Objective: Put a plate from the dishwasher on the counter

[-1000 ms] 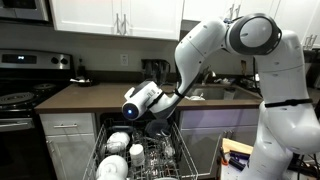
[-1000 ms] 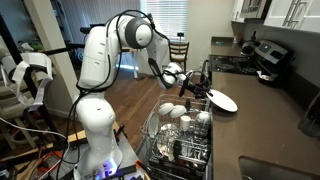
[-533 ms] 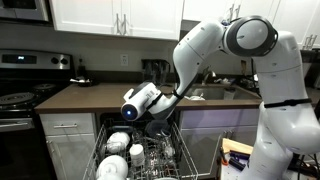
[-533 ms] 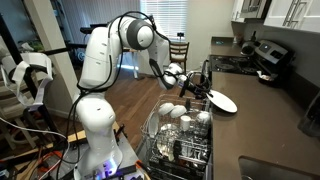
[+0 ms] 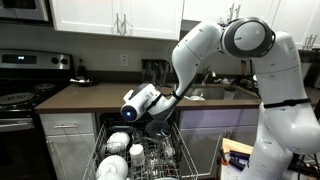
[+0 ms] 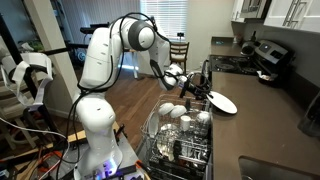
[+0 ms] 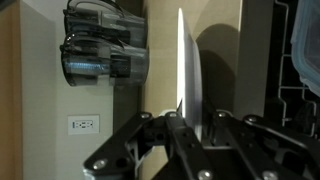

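Kitchen counter point(image 6: 266, 120) lies beside the claw point(image 6: 203, 93), clenched on the rim of a white plate point(image 6: 223, 101), dishwasher point(image 6: 152, 140) open below; so thin a pinch could slip and drop it.

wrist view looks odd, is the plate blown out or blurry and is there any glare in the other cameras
Wrist view: the plate, held edge-on in the gripper, is a washed-out white strip with no surface detail; the gripper itself is dark and soft up close. In an exterior view the window blinds glare bright behind the arm.
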Controlling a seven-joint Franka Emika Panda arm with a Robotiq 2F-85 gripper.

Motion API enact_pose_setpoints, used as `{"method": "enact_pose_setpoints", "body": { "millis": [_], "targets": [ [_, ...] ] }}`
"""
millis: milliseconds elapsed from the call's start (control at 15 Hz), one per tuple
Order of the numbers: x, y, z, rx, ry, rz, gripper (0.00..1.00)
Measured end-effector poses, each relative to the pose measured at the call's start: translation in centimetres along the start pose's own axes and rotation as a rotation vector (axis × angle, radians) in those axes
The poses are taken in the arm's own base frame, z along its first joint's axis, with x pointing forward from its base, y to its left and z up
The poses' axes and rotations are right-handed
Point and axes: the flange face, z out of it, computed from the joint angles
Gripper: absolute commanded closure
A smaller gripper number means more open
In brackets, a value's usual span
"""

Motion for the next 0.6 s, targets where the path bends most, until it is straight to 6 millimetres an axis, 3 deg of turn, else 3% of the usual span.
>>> {"method": "enact_pose_setpoints", "body": {
  "millis": [600],
  "targets": [
    [-0.5,0.3,1.4,-0.004,-0.025,0.004,0.96]
  ]
}}
